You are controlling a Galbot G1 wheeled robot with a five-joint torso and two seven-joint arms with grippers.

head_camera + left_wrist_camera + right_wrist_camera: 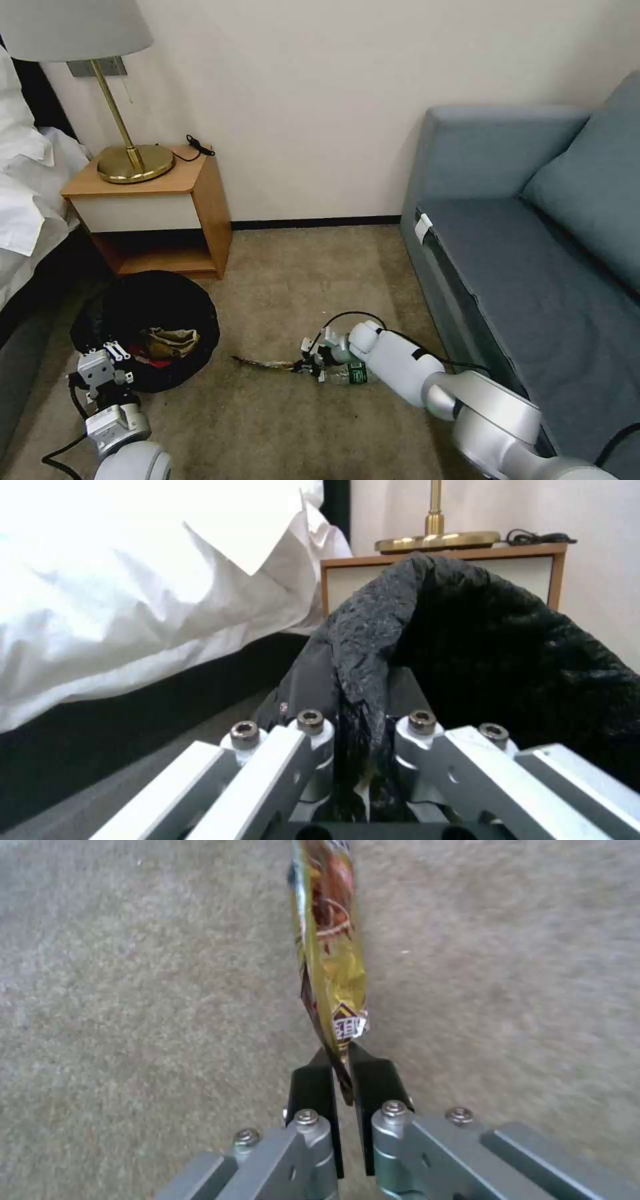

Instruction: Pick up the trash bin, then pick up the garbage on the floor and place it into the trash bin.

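Observation:
The trash bin, lined with a crinkly black bag, hangs low at the left with a crumpled brown paper bag and a red packet inside. My left gripper is shut on the bin's near rim; up close the black bag is pinched between its fingers. My right gripper is shut on one end of the gold-brown snack wrapper, which sticks out toward the bin just above the carpet. In the right wrist view the wrapper is clamped between the black pads. A small clear bottle with a green label lies on the carpet beside the right wrist.
A wooden nightstand with a brass lamp stands behind the bin. A bed with white linen runs along the left. A grey-blue sofa fills the right side. Beige carpet lies open between them.

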